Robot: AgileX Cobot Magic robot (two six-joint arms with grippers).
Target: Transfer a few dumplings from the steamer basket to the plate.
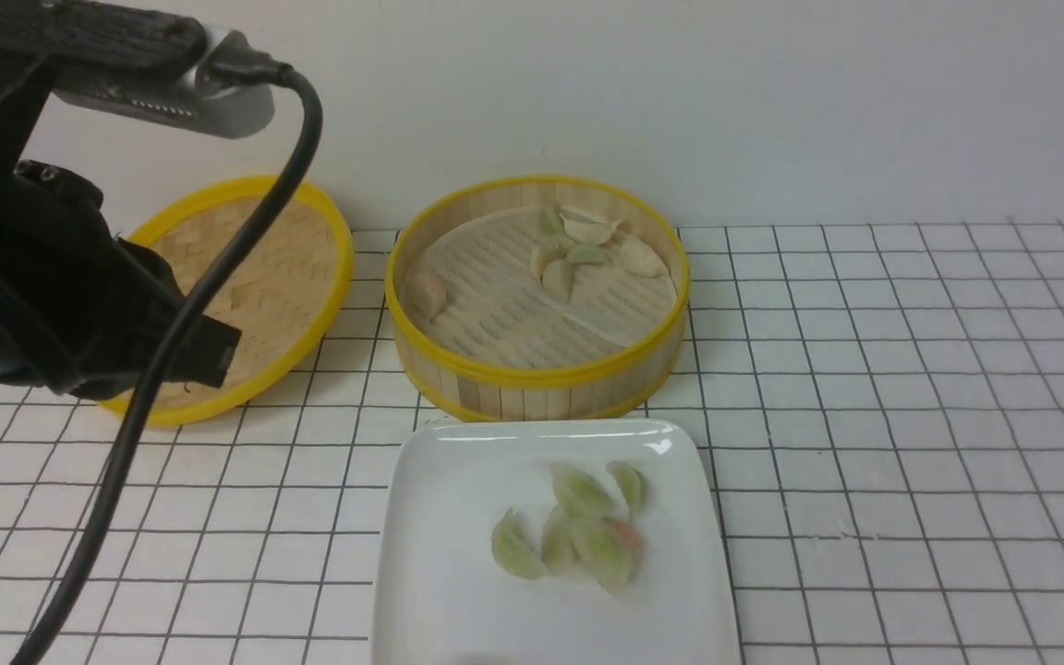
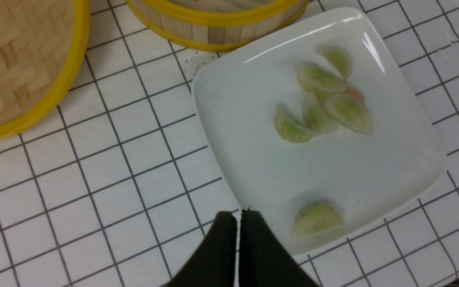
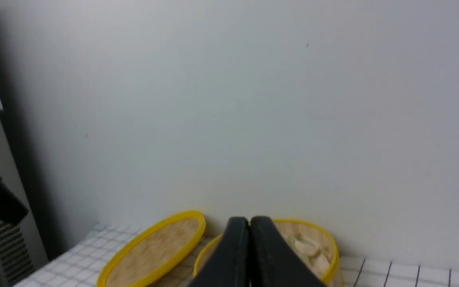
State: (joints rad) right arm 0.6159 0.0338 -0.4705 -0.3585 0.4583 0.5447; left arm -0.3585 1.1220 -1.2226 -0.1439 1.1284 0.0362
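Observation:
The steamer basket [image 1: 537,377] stands at the back centre with several pale dumplings [image 1: 578,251] at its far side and one at its left [image 1: 426,294]. The white square plate [image 1: 458,573] lies in front of it and holds a cluster of green dumplings [image 1: 578,531], one tinted pink-orange. In the left wrist view the plate [image 2: 253,167] also carries a single dumpling [image 2: 317,219] near its edge. My left gripper [image 2: 239,213] is shut and empty, raised to the left of the plate; in the front view [image 1: 218,356] it hangs over the lid. My right gripper [image 3: 249,219] is shut and empty, raised, facing the basket [image 3: 329,247].
The flat woven yellow-rimmed lid [image 1: 264,277] lies left of the basket; it also shows in the left wrist view [image 2: 14,59] and the right wrist view [image 3: 153,251]. The table has a white gridded cover. A wall stands close behind the basket.

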